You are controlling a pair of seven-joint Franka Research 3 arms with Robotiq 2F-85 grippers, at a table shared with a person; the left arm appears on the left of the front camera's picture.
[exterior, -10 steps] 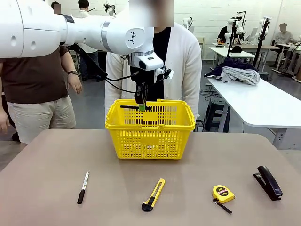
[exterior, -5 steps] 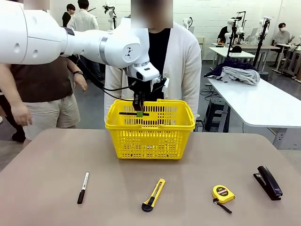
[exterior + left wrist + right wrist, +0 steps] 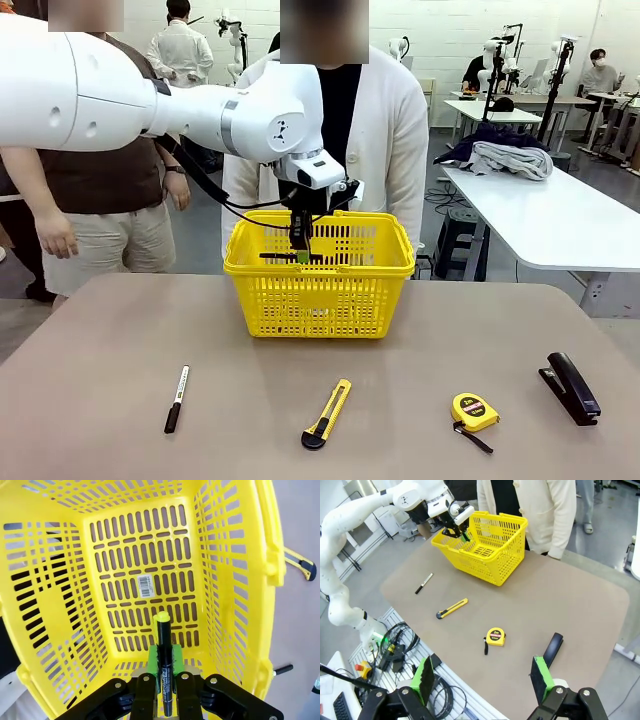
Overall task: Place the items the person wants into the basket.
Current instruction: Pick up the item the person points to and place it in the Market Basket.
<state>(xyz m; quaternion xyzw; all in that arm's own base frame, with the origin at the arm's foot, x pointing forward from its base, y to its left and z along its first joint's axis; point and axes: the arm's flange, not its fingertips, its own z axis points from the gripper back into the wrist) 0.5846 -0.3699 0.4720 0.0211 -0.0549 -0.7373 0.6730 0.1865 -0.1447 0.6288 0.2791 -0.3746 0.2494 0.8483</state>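
My left gripper [image 3: 301,252] is shut on a slim dark pen [image 3: 283,257] with a yellow end, held level just inside the top of the yellow basket [image 3: 320,300]. In the left wrist view the pen [image 3: 163,672] sticks out between the green pads over the basket's lattice floor [image 3: 145,555]. The utility knife [image 3: 327,413] and the yellow tape measure [image 3: 474,411] lie on the table's near side. The person [image 3: 385,130] stands behind the basket. My right gripper [image 3: 482,677] hangs open high above the table's near edge, nothing between its fingers.
A white marker with a black cap [image 3: 177,398] lies near left, and a black stapler [image 3: 570,388] near right. Another person stands at far left [image 3: 90,200]. A second table with clothes [image 3: 510,160] stands at the right.
My left gripper has come down with the pen, from above the basket's rim to just inside its top. Things on the table have not moved.
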